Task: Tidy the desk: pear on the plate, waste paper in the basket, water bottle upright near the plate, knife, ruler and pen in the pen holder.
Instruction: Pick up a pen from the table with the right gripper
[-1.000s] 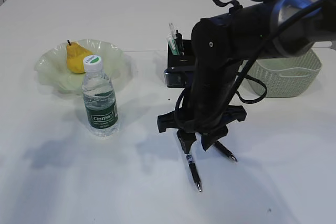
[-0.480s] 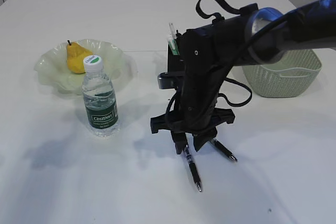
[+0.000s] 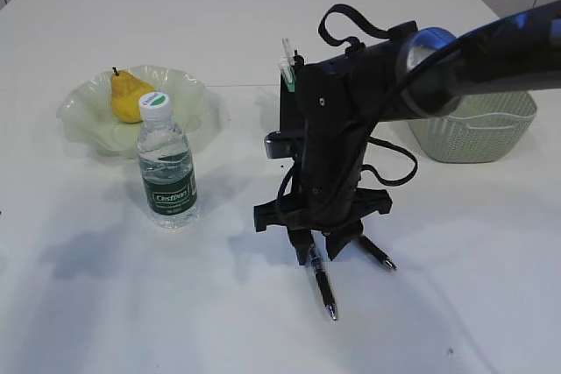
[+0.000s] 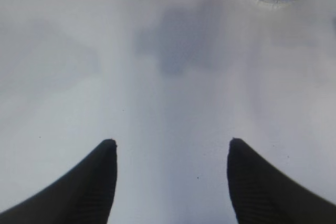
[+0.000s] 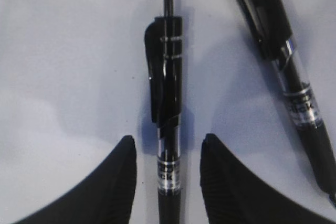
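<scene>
The right gripper (image 5: 167, 153) has its jaws apart, straddling a black pen (image 5: 167, 98) that lies flat on the surface (image 3: 263, 15); the wrist view shows a gap between each fingertip and the barrel, so nothing is clamped. The left gripper (image 4: 170, 148) has its jaws wide apart over bare surface, holding nothing.

The right arm (image 3: 377, 85) reaches in from the right and bends down to the pens. Behind and to the right of the right jaws stands the basket (image 3: 478, 133). Well to their left is the plate (image 3: 88, 124), with the pear (image 3: 130, 96) resting in it. The bottle (image 3: 166, 164) stands upright just in front of the plate, left of the right jaws; its base shows at the top right edge of the left wrist view, ahead of the left jaws. The pen holder (image 3: 286, 104) stands just behind the right jaws, mostly hidden by the arm, with a mint-green pen (image 3: 287, 63) sticking out of its top. A second black pen (image 5: 286, 72) lies just to the right of the straddled one, slanted and apart from it.
</scene>
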